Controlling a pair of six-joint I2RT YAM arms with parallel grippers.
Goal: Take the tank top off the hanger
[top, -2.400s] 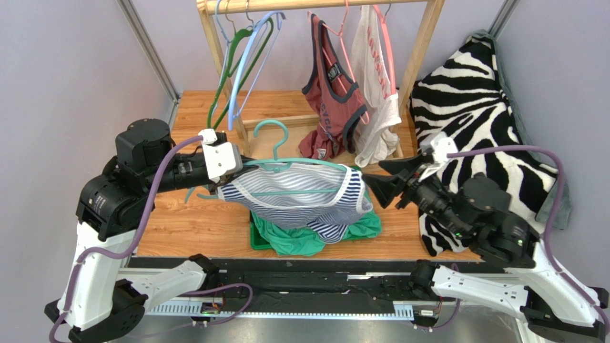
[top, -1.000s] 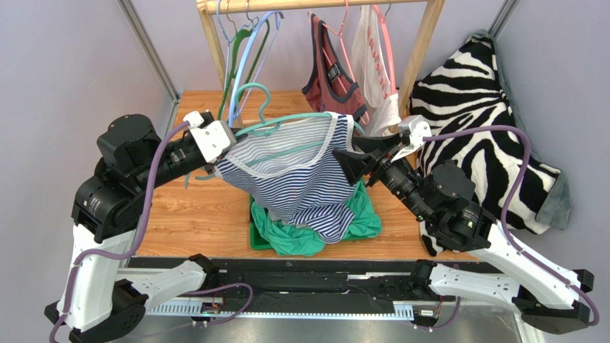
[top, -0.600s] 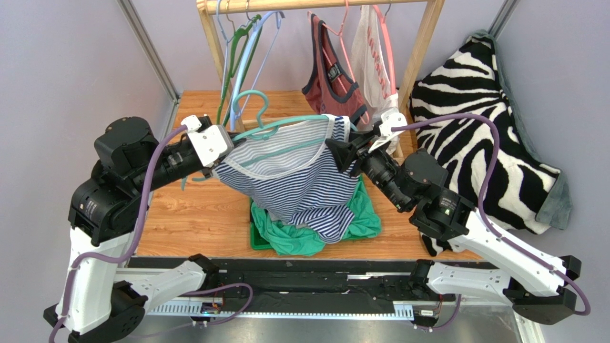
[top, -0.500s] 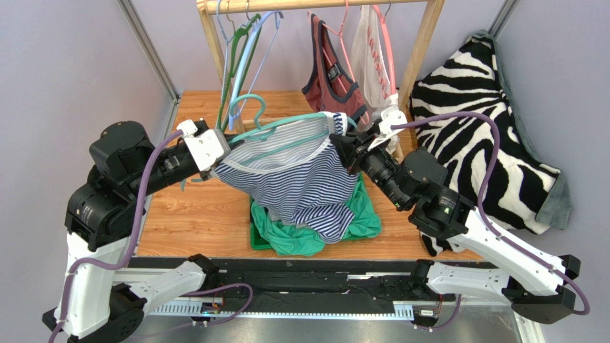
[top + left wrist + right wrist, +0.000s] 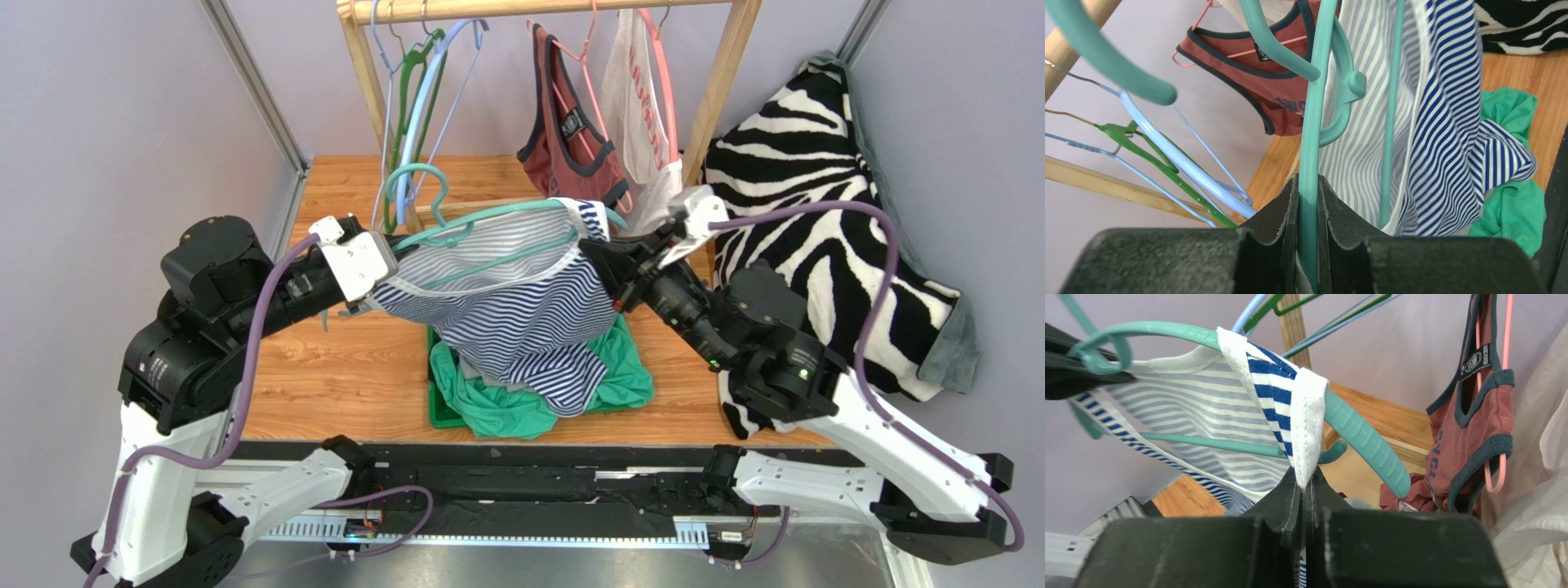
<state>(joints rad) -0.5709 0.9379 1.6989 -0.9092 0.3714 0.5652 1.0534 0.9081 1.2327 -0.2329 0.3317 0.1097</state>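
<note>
your right claw [image 5: 1303, 478] was open and closing in on the hanger's right end a second ago. it's now pinched shut on the white-edged strap [image 5: 1290, 398] of the striped tank top [image 5: 515, 306], right where the strap wraps over the teal hanger [image 5: 491, 211]. left claw [image 5: 1308, 184] hasn't changed: clamped on the hanger's arm at the other end, holding it up over the table [image 5: 331, 368], hook toward the rack [image 5: 724, 74]. the tank top hangs off the hanger, body sagging down, hem reaching the green cloth [image 5: 491, 410] below. so the grab is done, the strip isn't. my read: next you pull that strap outward and over the hanger tip while the left claw keeps the hanger fixed. risk: the strap looks snug across the tip, so a straight pull could drag the hanger in the left claw's grip instead of clearing the end. the far shoulder sits right at the left claw in the top view, so i can't confirm how it's seated.
</note>
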